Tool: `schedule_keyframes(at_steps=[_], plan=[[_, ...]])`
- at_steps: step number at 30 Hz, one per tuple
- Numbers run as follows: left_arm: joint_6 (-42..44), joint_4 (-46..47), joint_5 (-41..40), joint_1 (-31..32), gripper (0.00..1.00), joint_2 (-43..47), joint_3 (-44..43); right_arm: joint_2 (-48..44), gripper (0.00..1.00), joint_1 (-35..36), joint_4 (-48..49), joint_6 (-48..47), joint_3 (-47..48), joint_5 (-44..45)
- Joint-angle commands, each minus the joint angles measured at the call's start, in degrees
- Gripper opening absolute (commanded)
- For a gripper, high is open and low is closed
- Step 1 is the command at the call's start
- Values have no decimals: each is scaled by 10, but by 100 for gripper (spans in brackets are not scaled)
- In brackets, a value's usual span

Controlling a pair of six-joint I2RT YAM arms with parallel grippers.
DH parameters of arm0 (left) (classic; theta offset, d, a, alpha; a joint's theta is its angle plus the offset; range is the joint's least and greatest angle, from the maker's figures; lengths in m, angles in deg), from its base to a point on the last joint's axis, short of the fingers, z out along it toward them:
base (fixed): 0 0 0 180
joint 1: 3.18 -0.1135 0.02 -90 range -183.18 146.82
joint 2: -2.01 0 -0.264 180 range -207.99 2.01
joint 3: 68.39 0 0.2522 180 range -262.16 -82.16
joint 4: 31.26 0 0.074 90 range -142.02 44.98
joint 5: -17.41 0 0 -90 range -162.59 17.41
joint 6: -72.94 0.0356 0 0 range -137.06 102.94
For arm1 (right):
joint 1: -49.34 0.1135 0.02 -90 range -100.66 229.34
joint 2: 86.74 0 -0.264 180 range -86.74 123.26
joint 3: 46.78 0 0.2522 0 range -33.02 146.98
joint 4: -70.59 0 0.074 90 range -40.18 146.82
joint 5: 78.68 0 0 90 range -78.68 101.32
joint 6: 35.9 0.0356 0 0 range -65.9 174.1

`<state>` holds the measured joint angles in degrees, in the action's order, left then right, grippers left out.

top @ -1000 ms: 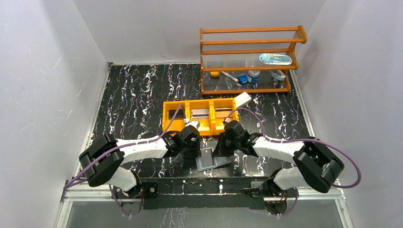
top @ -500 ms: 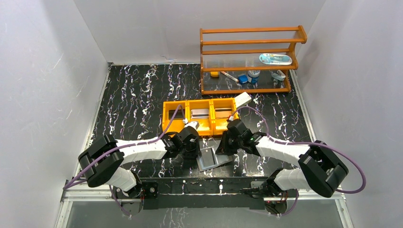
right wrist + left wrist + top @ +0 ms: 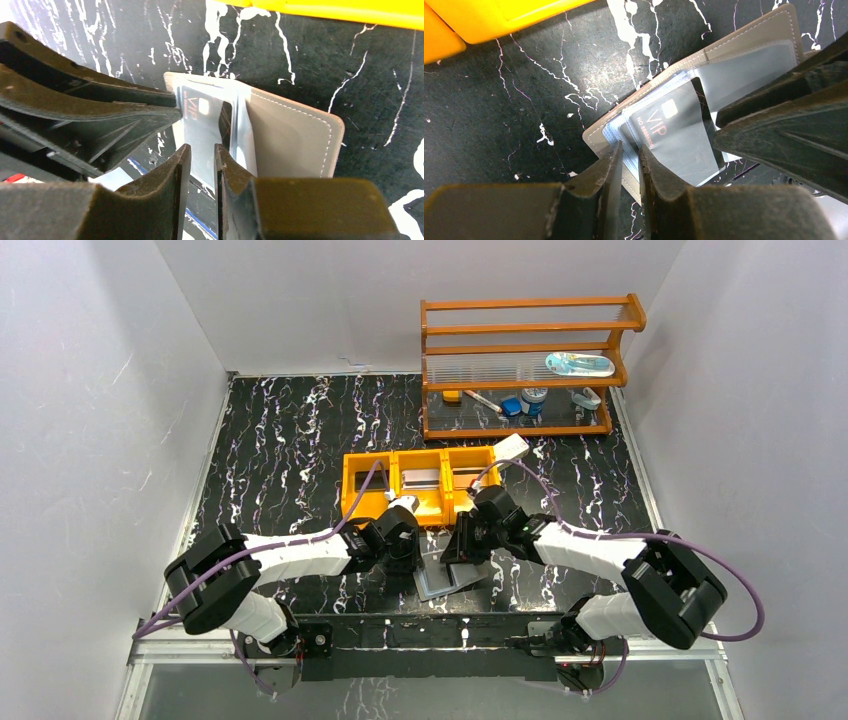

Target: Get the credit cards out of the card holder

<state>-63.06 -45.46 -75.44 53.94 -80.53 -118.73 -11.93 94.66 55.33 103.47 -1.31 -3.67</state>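
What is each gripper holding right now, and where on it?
The left gripper pinches the wallet at its corner edge. The right gripper straddles the free end of the grey card; whether it grips cannot be told.

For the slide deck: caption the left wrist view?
Left pincer pinches the card holder's edge; VIP card sits in its clear pocket.

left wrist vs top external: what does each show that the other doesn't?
Left wrist only: VIP lettering and a chip on the card among the card holder's clear pockets.
Top external only: the orange rack, white box, and the orange tray's three compartments, with a silvery card in the middle one and a brownish card in the right one.
Both: left pincer pinching the holder's edge, right pincer at the card, the marbled table.
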Motion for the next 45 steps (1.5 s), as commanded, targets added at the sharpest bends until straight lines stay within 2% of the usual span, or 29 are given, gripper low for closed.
schedule_keyframes(at_steps=[1,7,17,20,24,26,36,45], plan=[[21,-91,-9,7,16,-26,33,23,33,-2,13,-1,-3,-12],[21,-91,-7,7,16,-26,33,33,36,1,-5,-3,-6,9],[20,-88,-3,8,16,-28,29,73,36,17,6,-18,2,0],[19,-88,-2,9,16,-32,27,78,29,19,18,-12,1,-6],[16,-88,-4,10,15,-29,31,63,11,19,21,-9,-3,5],[17,-89,-6,10,15,-27,34,51,7,17,19,-9,-5,14],[19,-89,-17,12,14,-52,45,20,7,-22,53,-9,-45,-47],[21,-89,-21,15,14,-57,48,2,7,-55,18,-31,-49,-49]])
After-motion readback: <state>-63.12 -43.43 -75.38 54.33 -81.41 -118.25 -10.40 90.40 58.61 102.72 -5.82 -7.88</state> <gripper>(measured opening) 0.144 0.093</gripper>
